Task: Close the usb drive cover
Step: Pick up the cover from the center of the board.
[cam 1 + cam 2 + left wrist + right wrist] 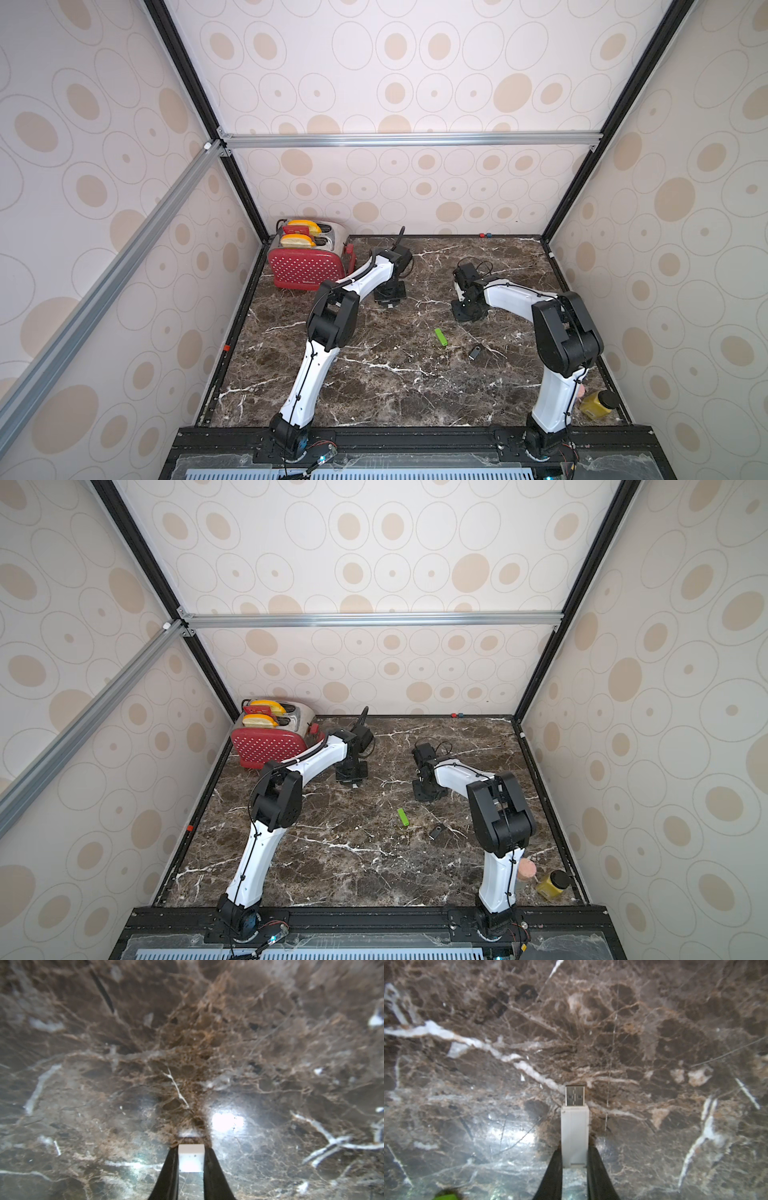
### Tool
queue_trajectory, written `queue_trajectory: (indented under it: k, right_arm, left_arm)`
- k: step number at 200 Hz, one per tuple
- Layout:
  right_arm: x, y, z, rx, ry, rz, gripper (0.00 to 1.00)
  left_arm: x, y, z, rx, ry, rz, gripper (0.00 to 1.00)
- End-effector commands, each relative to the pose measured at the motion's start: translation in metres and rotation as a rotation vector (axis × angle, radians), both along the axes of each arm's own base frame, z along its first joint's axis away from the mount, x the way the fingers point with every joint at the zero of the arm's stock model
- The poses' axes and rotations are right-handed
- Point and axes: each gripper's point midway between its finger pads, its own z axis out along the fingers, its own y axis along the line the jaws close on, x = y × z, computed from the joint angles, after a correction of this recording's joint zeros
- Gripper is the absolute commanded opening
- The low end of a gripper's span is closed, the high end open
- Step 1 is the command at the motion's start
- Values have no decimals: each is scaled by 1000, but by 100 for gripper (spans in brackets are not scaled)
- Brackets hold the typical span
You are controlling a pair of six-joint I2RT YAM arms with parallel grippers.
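The left pincer [191, 1148] pinches the white cover [190, 1160] between its tips. The right pincer [574, 1150] clamps the drive [574, 1126] by its tail, with the bare plug [574, 1096] jutting beyond the tips. The two pincers hang well apart. Next, I reckon, the cover's mouth needs lining up with the plug and pushing on.

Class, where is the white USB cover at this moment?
In the left wrist view, the white cover is clamped in the left gripper, over the marble table; the right gripper holds the uncapped USB drive separately.
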Motion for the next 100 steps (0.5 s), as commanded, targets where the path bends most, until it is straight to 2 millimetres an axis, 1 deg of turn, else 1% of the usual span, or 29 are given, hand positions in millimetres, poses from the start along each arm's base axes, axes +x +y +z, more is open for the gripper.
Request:
queue_trajectory:
  k: [1,10,59,84,100]
  right_arm:
    - [-16,-2,-9,-15,55,11,3]
    - [-17,-2,-7,-12,54,11,0]
    - [-21,-2,8,13,28,10,0]
    - [-22,-1,22,39,-5,8,0]
    - [-24,1,34,64,-29,13,0]
  left_arm:
    - [-2,11,-21,37,10,14,0]
    - [-1,9,-17,24,-3,16,0]
    - [5,3,6,-29,-62,19,0]
    - [9,-4,21,-75,-101,18,0]
    - [11,-8,30,-110,-123,22,0]
